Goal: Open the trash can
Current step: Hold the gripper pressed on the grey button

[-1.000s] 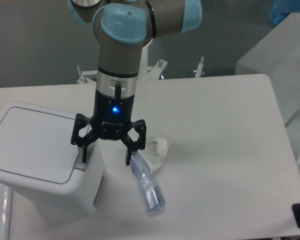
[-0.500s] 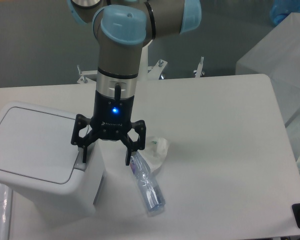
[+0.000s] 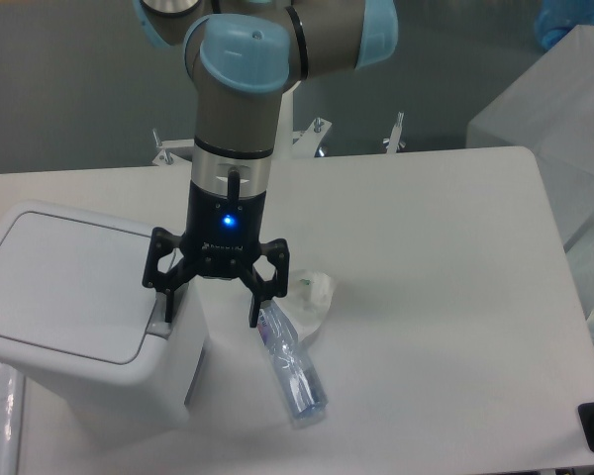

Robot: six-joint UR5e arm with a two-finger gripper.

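Gripper [image 3: 210, 310] hanging spread wide at the right edge of the lidded trash can [image 3: 74, 302], gripping nothing.

A single fixed camera looks steeply down from the front onto the white table [image 3: 445, 297], fairly near.

Trash can [image 3: 74, 307] smooth white plastic, hand [image 3: 211, 309] matt blk
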